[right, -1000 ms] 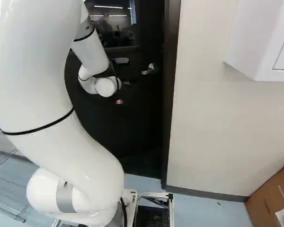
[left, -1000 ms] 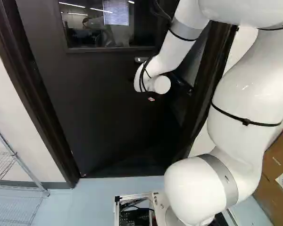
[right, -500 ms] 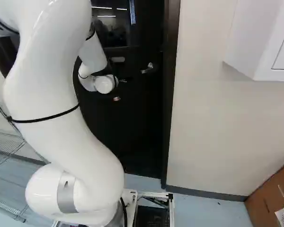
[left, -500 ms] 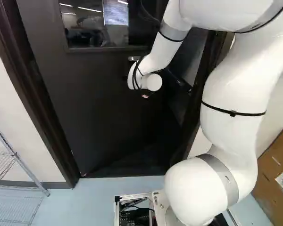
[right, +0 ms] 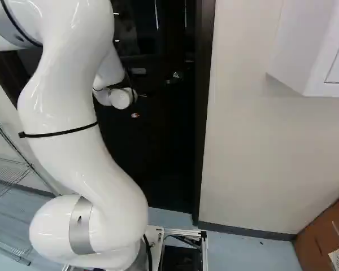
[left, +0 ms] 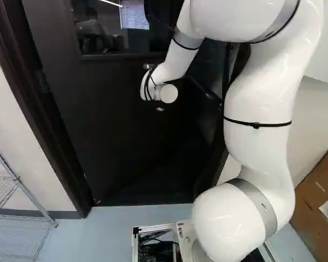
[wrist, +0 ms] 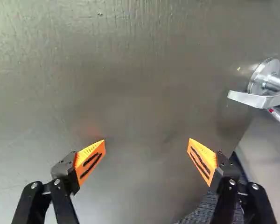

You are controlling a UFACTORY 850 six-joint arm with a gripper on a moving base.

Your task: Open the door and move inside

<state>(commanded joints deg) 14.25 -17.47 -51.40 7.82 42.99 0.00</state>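
The dark door (left: 115, 125) stands ajar, swung away from the base inside its frame (left: 38, 109). My gripper (left: 160, 108) is mostly hidden by the white wrist, in front of the door below the window. In the wrist view my gripper (wrist: 146, 145) has its fingers wide apart, with only the flat door face (wrist: 130, 84) ahead of them. The silver lever handle (wrist: 259, 95) lies off to one side, beyond one finger and near the door's edge. In the right base view the handle (right: 177, 75) is right of the wrist. Whether the fingertips touch the door I cannot tell.
A wire shelf (left: 22, 188) stands left of the doorway. Right of it are a pale wall (right: 260, 152), a white wall cabinet (right: 305, 51) and a cardboard box (left: 320, 202). Blue floor (left: 98, 234) lies between base and threshold.
The door has swung farther inward, its handle shifting away in the right base view. My arm has reached forward, its wrist moving left and up in the left base view. The base has not moved.
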